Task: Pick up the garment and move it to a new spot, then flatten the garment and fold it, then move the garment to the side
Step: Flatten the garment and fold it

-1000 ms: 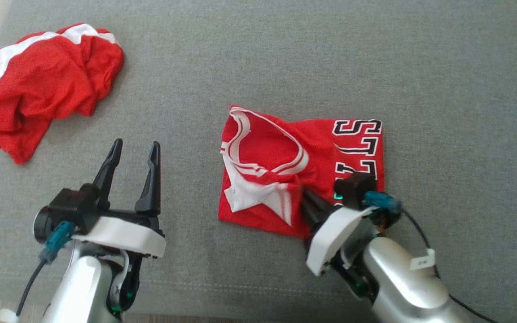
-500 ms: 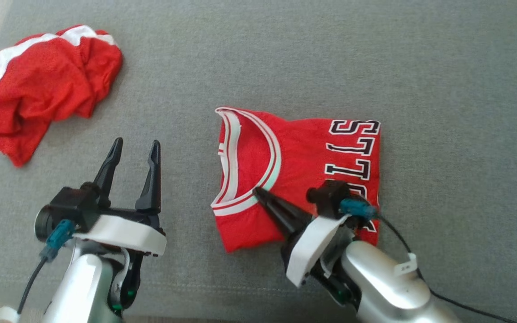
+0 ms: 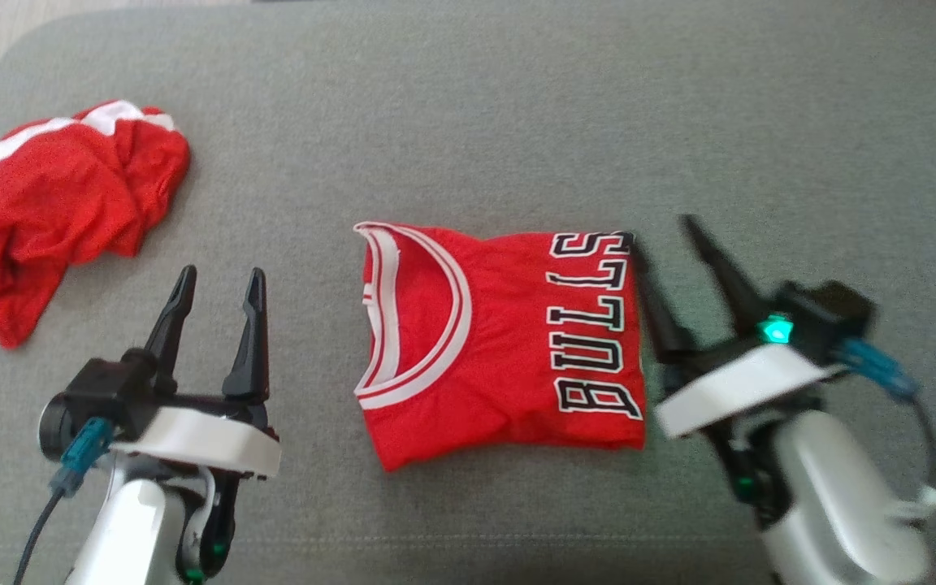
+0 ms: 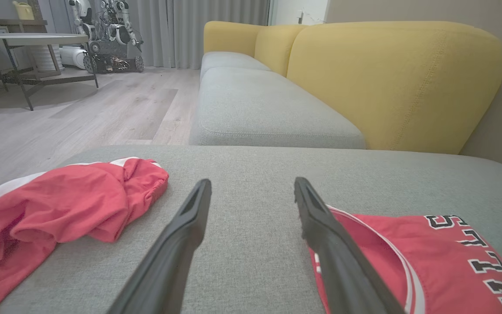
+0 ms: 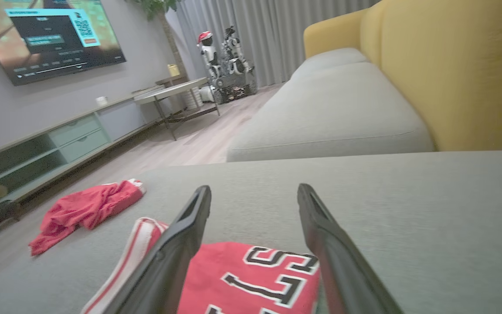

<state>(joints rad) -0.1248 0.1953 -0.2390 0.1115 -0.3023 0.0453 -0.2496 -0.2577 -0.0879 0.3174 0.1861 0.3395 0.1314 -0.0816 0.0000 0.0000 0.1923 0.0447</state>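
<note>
1. Head view: the right claw [image 3: 661, 234] is spread, its two dark fingers apart with nothing between them. It sits just beside the right edge of the folded red jersey [image 3: 500, 341], its nearer finger by the "S" of the lettering. It does not touch the cloth.
2. The left claw [image 3: 220, 276] is also spread and empty. It is to the left of the jersey and apart from it, fingers pointing up the view.
3. The jersey lies as a rough rectangle near the middle of the grey sofa cushion [image 3: 517, 122]. Its striped white collar faces left, and black "BULLS" lettering runs along its right edge.
4. A second red garment [image 3: 54, 211] with a white stripe lies crumpled at the cushion's far left, well apart from the jersey.
5. Right wrist view: beyond the cushion are a yellow sofa back [image 5: 451, 74], a wall screen [image 5: 50, 35] and another robot [image 5: 225, 56] by the curtains.
</note>
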